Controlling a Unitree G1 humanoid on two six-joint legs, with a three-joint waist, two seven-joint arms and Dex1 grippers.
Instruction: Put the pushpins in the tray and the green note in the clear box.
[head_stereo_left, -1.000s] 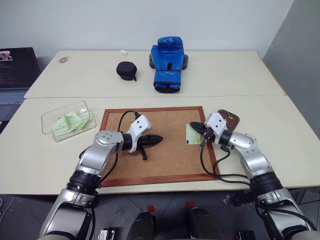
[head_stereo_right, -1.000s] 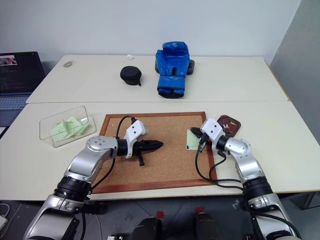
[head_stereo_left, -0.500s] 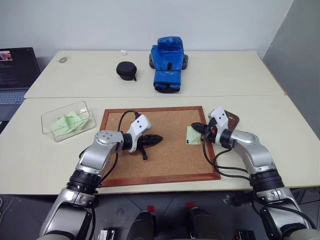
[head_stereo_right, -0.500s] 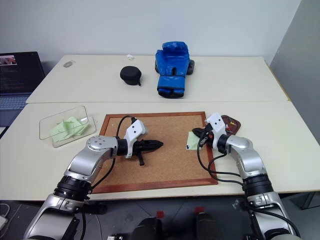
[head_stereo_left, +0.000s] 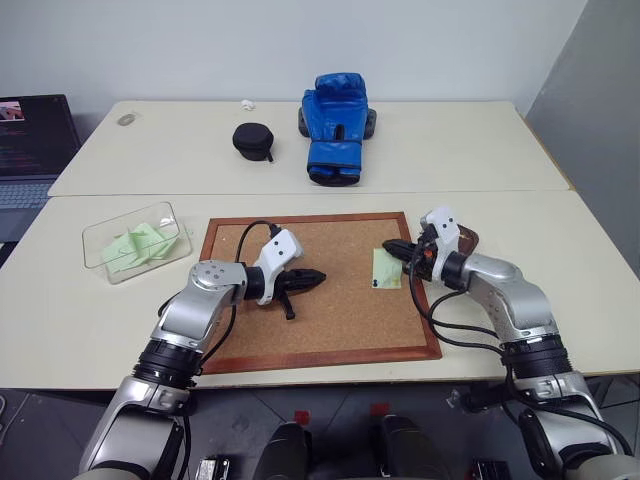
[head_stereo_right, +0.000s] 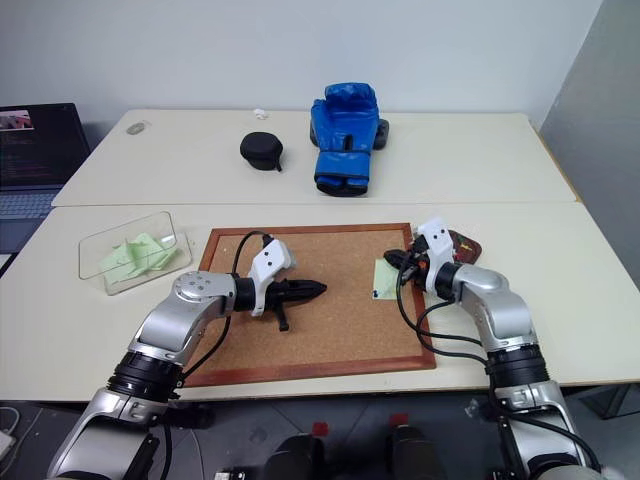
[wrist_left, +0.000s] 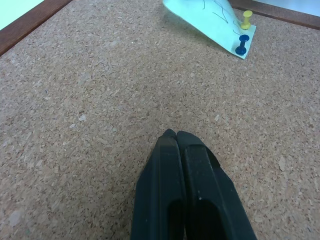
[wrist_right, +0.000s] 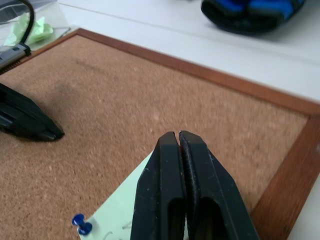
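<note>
1. Left eye view: a clear box (head_stereo_left: 135, 243) sits on the pale table (head_stereo_left: 560, 330) off the left edge of a cork board (head_stereo_left: 318, 290); inside it lies a loose heap of pale green slips (head_stereo_left: 138, 244); the green note (head_stereo_left: 387, 268) lies on the board near its right edge; the left gripper (head_stereo_left: 318, 279) rests clenched and empty over the middle of the board; the right gripper (head_stereo_left: 389, 248) hangs clenched just above the note's far edge, nothing seen between its fingers.

2. Right eye view: the dark brown tray (head_stereo_right: 466, 245) sits just off the board's right edge, mostly hidden behind the right wrist, its contents too hidden to tell; a black round case (head_stereo_right: 262, 150) and a blue boxing glove (head_stereo_right: 344, 123) lie close together on the far table; a laptop (head_stereo_right: 35, 150) stands at far left.

3. Left wrist view: two pushpins, one yellow (wrist_left: 246, 19) and one blue (wrist_left: 242, 44), stand in the note's corner, one behind the other.

4. Right wrist view: the blue pin stands in the note below the closed fingers (wrist_right: 165, 195); the box with its slips shows beyond the board's far corner.
</note>
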